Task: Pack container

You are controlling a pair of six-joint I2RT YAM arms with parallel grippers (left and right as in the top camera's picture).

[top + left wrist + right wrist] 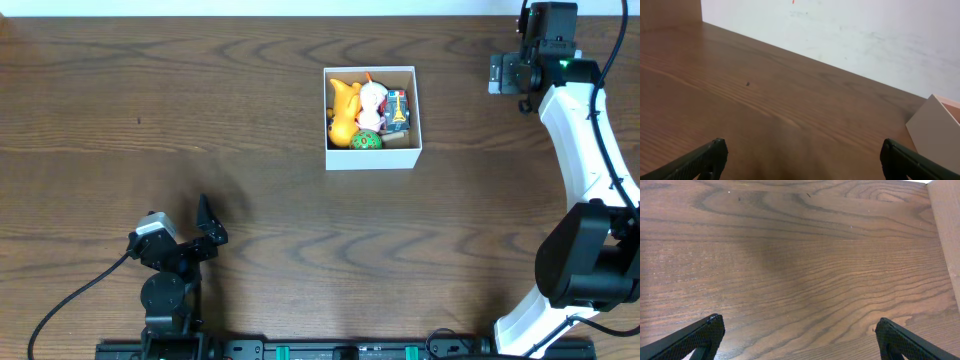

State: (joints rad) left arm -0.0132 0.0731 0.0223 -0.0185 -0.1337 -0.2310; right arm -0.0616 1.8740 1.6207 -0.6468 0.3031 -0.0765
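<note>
The container [372,158] is a small square box with white walls, standing on the table right of centre at the far side. Inside lie a yellow toy [342,112], a white toy [372,100], a green ball [366,140] and a blue and red toy [398,110]. One white corner of the container shows at the right in the left wrist view [935,136]. My left gripper [210,222] [802,155] is open and empty, raised over the left of the table. My right gripper [510,75] [797,330] is open and empty, at the far right, apart from the container.
The wooden table [200,120] fills the view. A pale wall [865,35] rises behind its far edge. The right arm's white links [580,140] run along the right side. The left arm's base and cable [165,295] sit at the near edge.
</note>
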